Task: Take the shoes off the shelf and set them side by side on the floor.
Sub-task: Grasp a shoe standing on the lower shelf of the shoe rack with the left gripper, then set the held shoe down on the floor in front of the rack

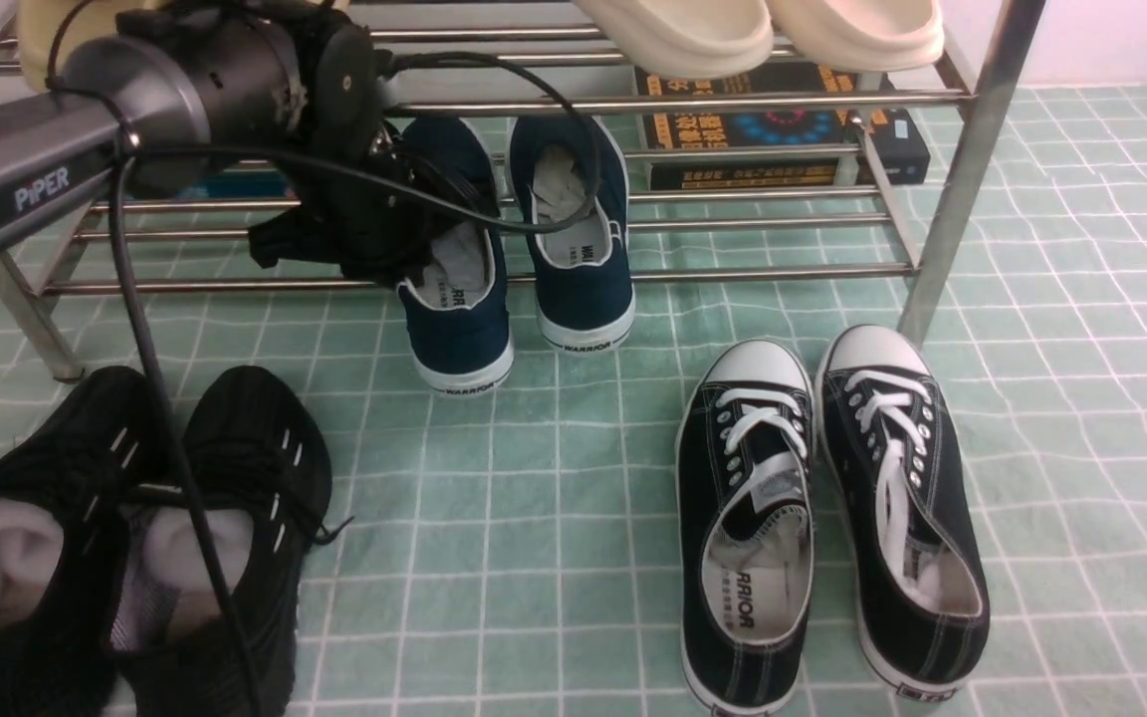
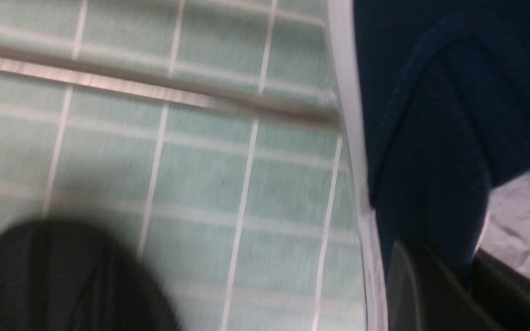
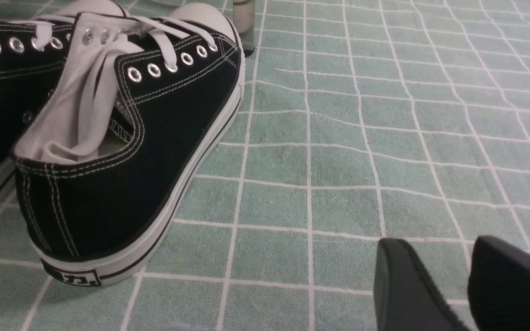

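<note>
Left gripper (image 1: pixel 412 261) sits at the mouth of the left navy slip-on (image 1: pixel 459 299), and in the left wrist view its dark fingers (image 2: pixel 423 294) stand either side of the blue side wall with hardly any gap, so it looks pinched shut on that wall, with crumpled paper stuffing (image 2: pixel 522 220) just beside them. This shoe lies toe-in on the lower tier of the shelf (image 1: pixel 753 271), its heel sticking out past the front rod over the floor (image 1: pixel 534 518); whether the heel touches the floor cannot be told. Its mate, the right navy slip-on (image 1: pixel 578 249), lies just beside it, also toe-in, with its heel set further back. Right gripper (image 3: pixel 435 250) appears only in its own wrist view, low over the green grid, fingers apart with bare floor showing between them and nothing held. Near it stands the pair of black lace-up sneakers (image 1: pixel 812 518), side by side in front of the shelf's right leg. Black mesh trainers (image 1: pixel 135 538) lie on the floor at the robot's left, under the left arm's cable (image 1: pixel 150 398). Cream slippers (image 1: pixel 763 30) rest on the upper tier.
</note>
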Available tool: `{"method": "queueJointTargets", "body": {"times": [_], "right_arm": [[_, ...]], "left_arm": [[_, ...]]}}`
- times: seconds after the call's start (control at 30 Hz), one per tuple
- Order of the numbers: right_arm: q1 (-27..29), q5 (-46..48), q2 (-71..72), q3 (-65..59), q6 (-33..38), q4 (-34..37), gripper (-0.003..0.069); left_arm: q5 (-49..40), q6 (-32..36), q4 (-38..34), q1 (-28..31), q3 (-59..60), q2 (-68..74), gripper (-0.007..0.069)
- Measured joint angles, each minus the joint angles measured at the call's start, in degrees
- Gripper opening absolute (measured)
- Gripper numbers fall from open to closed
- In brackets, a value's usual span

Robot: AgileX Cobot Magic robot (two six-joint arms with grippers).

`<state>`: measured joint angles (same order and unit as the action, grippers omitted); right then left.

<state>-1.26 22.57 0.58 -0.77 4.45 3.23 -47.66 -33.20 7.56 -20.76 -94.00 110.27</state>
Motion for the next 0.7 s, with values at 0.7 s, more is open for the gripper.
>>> {"method": "queueJointTargets", "body": {"times": [0.7], "right_arm": [[0.00,0.00,0.00,0.00,0.00,0.00,0.0240]], "left_arm": [[-11.35,6.96,-3.07,-4.85,22.37,-25.52,0.0039]]}}
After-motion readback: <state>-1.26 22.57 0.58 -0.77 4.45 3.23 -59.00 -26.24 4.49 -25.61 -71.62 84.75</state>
